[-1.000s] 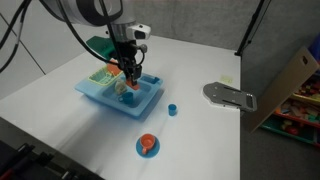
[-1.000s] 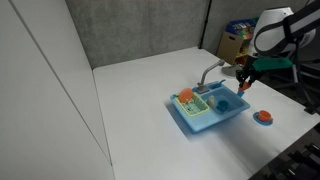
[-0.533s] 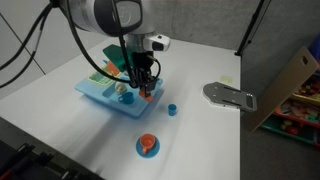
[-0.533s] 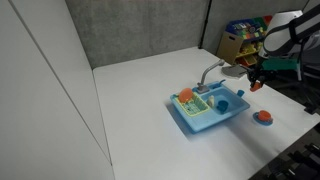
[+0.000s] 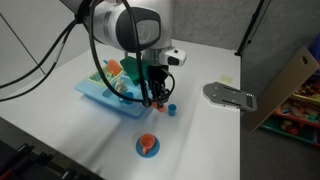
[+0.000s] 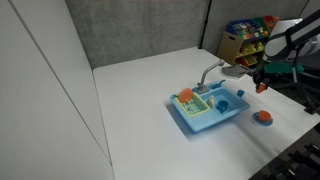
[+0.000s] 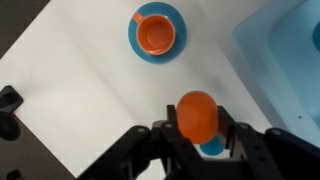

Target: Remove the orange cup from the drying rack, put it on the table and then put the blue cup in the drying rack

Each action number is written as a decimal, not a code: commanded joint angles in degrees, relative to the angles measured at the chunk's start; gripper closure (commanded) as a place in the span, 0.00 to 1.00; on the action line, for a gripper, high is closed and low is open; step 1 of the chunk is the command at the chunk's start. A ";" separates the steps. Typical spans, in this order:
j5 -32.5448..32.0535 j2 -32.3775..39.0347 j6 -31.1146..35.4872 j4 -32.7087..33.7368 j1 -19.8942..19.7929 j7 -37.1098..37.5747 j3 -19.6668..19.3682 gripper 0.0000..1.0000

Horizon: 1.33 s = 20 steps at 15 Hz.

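Clenching one orange cup (image 7: 197, 114), claw (image 7: 197, 127) hangs past sink (image 5: 92, 92) edge, one blue cup (image 5: 172, 109) just beside it, open table (image 7: 80, 90) opposite the sink.

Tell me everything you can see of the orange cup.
The orange cup is small, smooth and red-orange, plastic by its look. The end effector pinches it between both fingers, out of the sink and above the white table, close to the blue cup. Its opening is hidden.
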 commanded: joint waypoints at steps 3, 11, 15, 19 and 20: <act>4.76 1.52 -0.01 2.30 -2.45 -3.81 3.11 0.84; 3.48 2.28 1.28 1.99 -0.80 -0.90 1.68 0.84; 2.40 3.95 3.84 2.72 0.26 3.66 -0.89 0.84; 1.49 6.50 7.10 3.03 1.60 7.47 -3.61 0.84; 1.45 7.22 7.50 3.21 1.89 8.21 -4.15 0.84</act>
